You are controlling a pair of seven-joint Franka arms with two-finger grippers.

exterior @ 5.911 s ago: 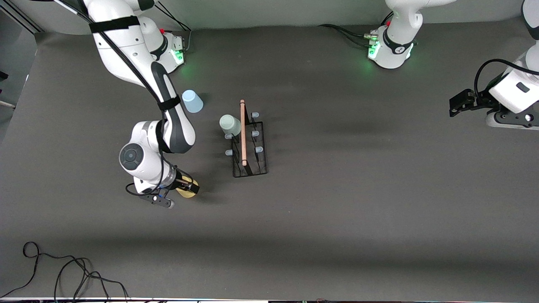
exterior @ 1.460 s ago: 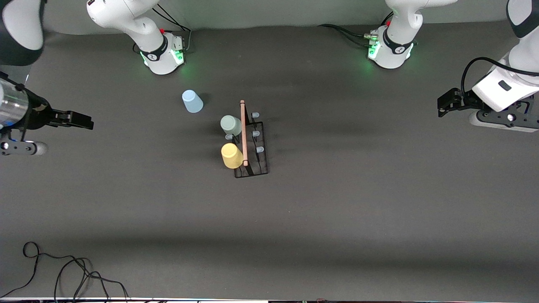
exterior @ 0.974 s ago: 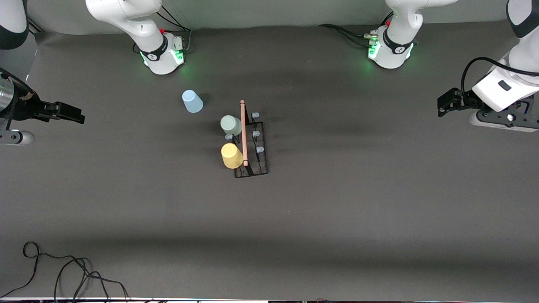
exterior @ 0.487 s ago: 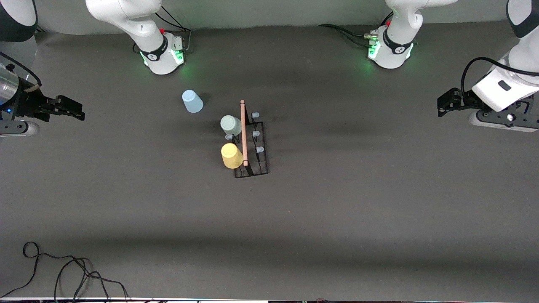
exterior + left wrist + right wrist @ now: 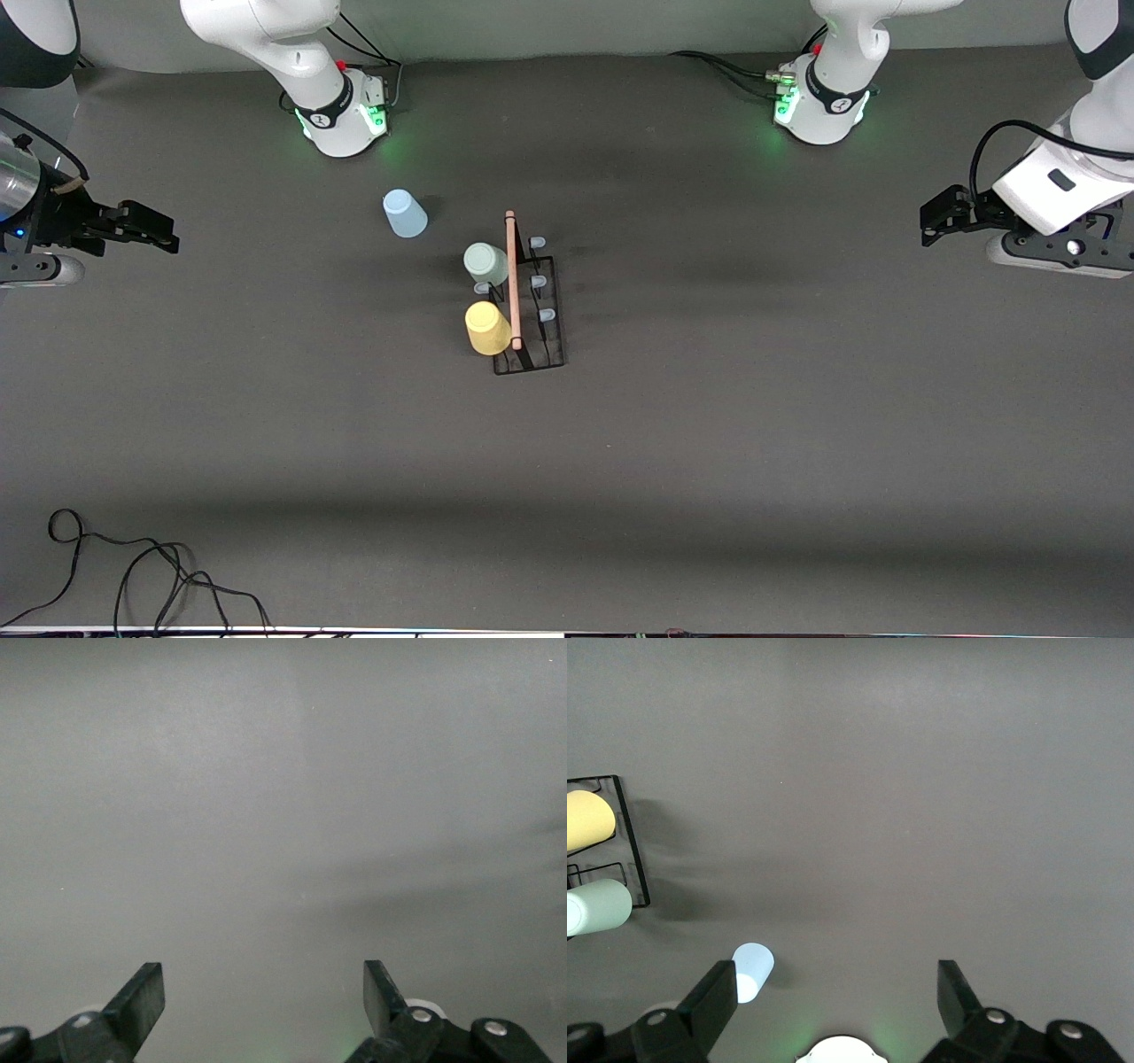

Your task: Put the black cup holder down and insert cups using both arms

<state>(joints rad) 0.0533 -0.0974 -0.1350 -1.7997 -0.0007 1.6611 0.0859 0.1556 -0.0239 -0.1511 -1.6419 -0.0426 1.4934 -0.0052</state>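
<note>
Right tool [image 5: 164,237], wide open and empty like the waiting left tool [image 5: 930,232] at the table's other end, should straddle the blue cup [image 5: 404,213] squarely, then seat it on a free prong of the rack [image 5: 549,354].

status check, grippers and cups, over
Both arms waiting: left gripper and right gripper open, empty, at table ends. Yellow cup and grey-green cup on holder. Blue cup on table, unobstructed.

Dark grey counter [image 5: 762,425], loose black cable [image 5: 133,576] coiled at its near corner, toward the right arm's end
</note>
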